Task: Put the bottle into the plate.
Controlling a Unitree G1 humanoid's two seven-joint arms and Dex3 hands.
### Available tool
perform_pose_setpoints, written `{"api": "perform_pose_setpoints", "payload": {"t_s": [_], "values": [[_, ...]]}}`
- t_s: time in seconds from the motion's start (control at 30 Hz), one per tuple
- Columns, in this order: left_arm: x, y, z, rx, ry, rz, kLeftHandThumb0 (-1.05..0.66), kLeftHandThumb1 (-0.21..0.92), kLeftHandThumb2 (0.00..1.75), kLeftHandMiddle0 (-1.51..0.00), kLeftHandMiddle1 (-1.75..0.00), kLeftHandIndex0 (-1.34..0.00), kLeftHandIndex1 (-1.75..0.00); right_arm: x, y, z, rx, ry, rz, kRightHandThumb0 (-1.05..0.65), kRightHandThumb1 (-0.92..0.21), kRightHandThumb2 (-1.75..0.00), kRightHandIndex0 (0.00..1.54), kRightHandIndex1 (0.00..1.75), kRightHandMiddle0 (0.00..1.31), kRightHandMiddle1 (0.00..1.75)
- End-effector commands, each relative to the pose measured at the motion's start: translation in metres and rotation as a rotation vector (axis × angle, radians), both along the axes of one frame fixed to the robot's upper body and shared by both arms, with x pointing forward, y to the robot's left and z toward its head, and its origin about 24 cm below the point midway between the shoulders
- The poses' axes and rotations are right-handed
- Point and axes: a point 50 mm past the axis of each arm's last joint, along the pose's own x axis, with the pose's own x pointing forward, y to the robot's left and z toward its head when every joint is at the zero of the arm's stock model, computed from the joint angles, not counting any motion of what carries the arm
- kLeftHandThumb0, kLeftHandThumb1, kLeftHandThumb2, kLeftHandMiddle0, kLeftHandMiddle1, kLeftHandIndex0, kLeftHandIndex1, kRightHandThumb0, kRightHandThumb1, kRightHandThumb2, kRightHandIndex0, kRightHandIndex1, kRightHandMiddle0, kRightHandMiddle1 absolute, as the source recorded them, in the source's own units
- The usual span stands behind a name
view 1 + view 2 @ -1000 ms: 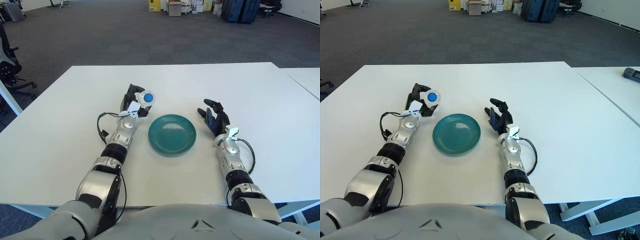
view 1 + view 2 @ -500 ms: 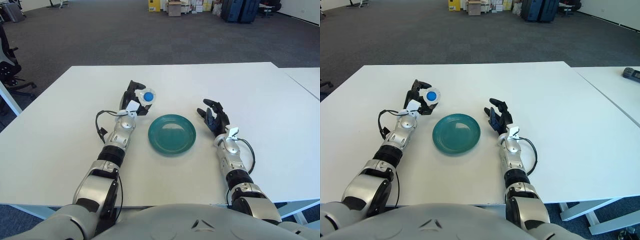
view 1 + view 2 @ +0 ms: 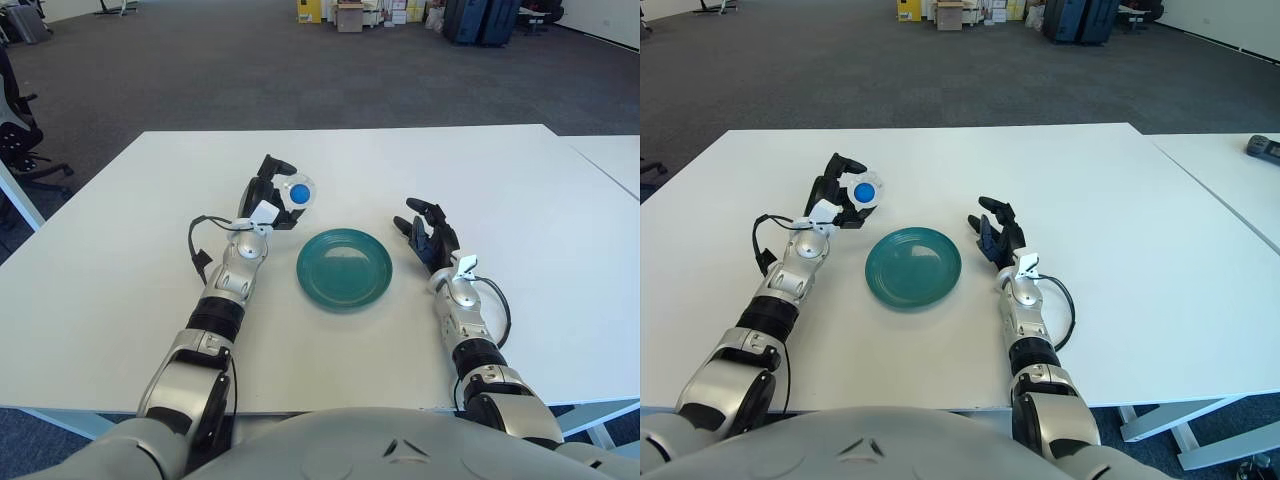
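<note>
The left hand [image 3: 268, 198] grips the bottle [image 3: 296, 194] in its fingers, near the worktop [image 3: 520, 190] middle. The plate [image 3: 344, 268] nearer the front edge is empty, so placing remains. The right hand [image 3: 430, 238], fingers open, shows beside the plate.

Left hand [image 3: 272, 196] clenched, right hand [image 3: 430, 237] slack.

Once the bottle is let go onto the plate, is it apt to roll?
Probably: the bottle looks small and round, so on its side it may roll. The plate seems shallow and dished, likely stopping it. Left hand grips it; right hand idles.
</note>
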Motion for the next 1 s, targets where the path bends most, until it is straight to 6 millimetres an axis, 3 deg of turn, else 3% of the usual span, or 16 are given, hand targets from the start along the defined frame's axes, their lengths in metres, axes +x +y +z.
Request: {"api": "perform_pose_setpoints", "payload": {"t_s": [0.0, 0.97], "values": [[-0.001, -0.001, 0.016, 0.062, -0.077, -0.069, -0.14, 0.49, 0.98, -1.19, -1.75, -0.88, -1.75, -0.008, 0.002, -0.014, 0.026, 0.082, 0.001, -0.63, -0.92, -0.73, 0.72, 0.04, 0.16, 0.92], [-0.031, -0.02, 0.021, 0.194, -0.072, -0.339, -0.08, 0.48, 1.02, -1.19, -1.75, -0.88, -1.75, -0.007, 0.005, -0.015, 0.032, 0.097, -0.009, -0.62, -0.92, -0.72, 0.73, 0.05, 0.14, 0.91]]}}
